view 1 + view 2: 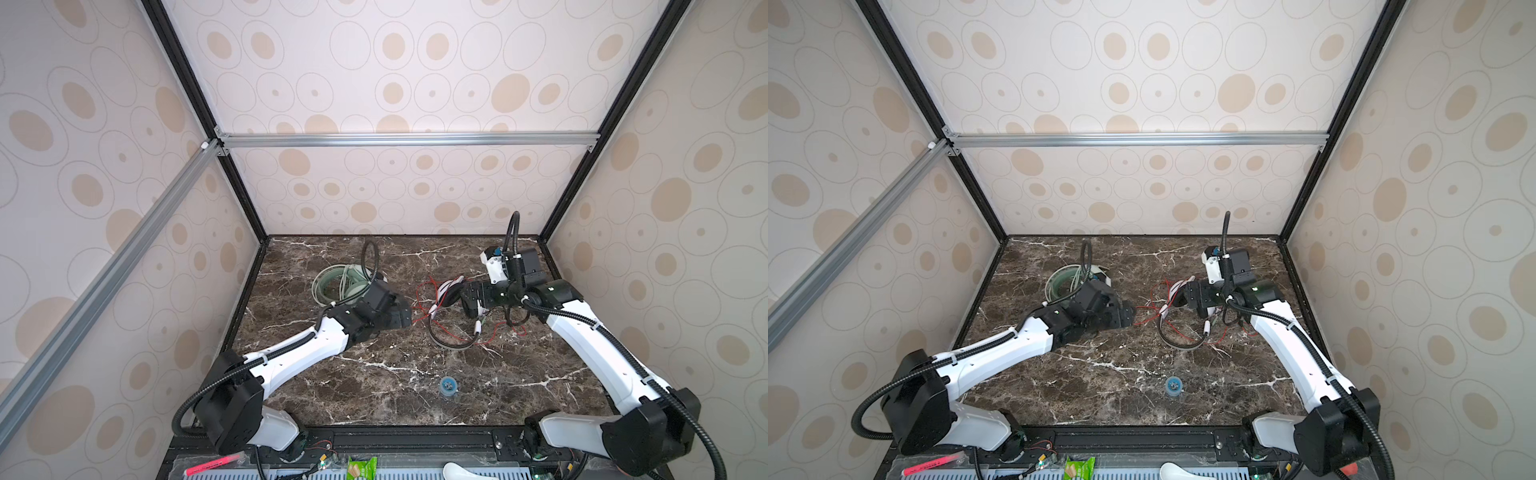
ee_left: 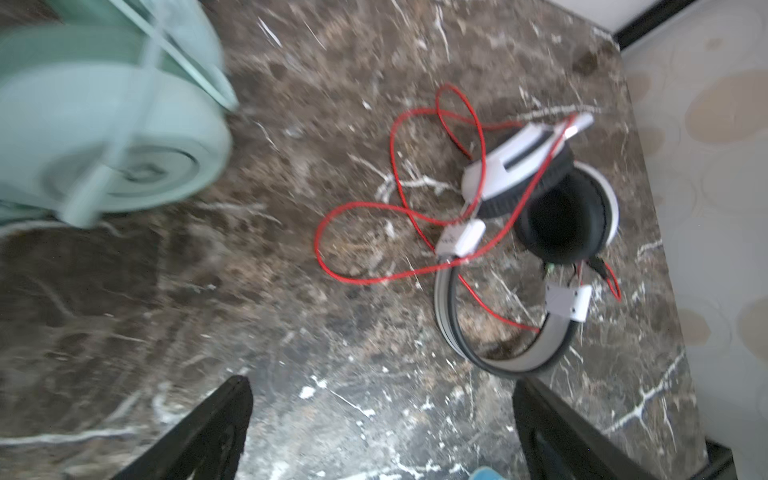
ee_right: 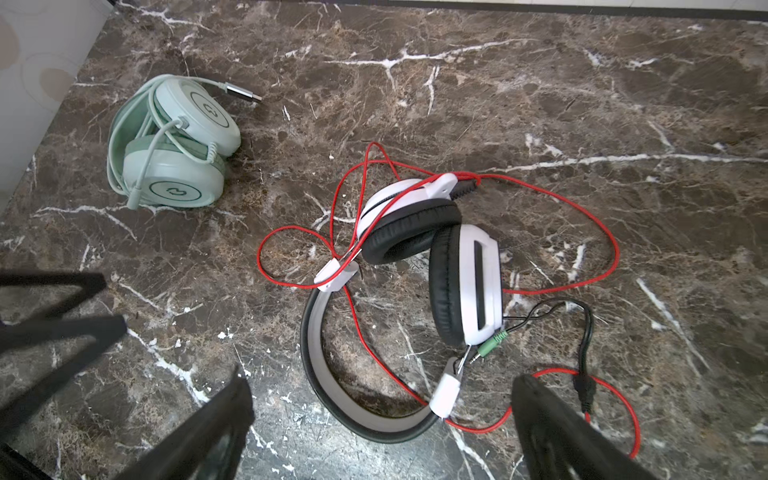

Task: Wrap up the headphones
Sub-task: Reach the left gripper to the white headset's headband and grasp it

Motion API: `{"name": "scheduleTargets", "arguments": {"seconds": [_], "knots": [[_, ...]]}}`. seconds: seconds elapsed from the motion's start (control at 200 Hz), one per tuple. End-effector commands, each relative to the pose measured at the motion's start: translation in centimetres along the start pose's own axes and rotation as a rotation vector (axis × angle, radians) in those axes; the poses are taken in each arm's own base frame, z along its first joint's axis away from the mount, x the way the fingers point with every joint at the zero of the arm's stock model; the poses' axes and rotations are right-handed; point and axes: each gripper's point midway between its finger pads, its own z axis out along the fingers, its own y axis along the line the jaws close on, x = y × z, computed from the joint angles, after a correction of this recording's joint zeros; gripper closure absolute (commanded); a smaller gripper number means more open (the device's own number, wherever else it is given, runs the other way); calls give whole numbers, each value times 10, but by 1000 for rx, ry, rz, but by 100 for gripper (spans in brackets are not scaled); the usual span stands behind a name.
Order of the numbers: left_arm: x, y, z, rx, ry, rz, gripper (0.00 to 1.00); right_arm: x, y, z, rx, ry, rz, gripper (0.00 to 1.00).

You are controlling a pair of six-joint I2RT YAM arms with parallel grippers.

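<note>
1. On the dark marbled worktop, toward the back left: mint green headset, cups folded together, matching cord looped around band and cups; silver plug flat on the stone just beside.
2. Right of the middle: white-and-black headset, on its side, cups against each other; red cord loose in wide loops around and across it, not wound; thin black cable with green plugs beside one cup.
3. Left fingers: spread wide, gripping nothing, above bare stone between the two headsets; mint green headset close by, blurred in the left wrist view.
4. Right fingers: spread wide as well, gripping nothing, above the white-and-black headset and apart from it.
5. Near the front middle: small blue round thing, well apart from both headsets.
</note>
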Motion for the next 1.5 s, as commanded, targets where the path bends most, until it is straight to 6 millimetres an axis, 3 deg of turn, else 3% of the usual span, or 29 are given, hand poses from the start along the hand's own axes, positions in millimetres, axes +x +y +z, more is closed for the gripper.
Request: {"name": "scheduleTargets", "arguments": {"seconds": [0.0, 0.17, 0.28, 0.755, 1.015, 1.331, 1.496], "knots": [[26, -18, 14, -1, 33, -71, 3, 1, 3, -7, -15, -18, -20, 0], [51, -61, 45, 59, 81, -55, 4, 9, 3, -15, -17, -17, -45, 0], [59, -73, 67, 56, 102, -42, 4, 10, 3, -20, -12, -14, -56, 0], [76, -58, 103, -37, 108, -63, 12, 17, 5, -26, -29, -41, -63, 0], [74, -58, 109, -50, 95, -77, 18, 13, 10, -27, -52, -57, -74, 0], [76, -51, 111, -73, 117, -89, 21, 22, 11, -30, -66, -76, -66, 0], [77, -54, 120, -82, 128, -92, 30, 21, 9, -31, -51, -75, -93, 0]]}}
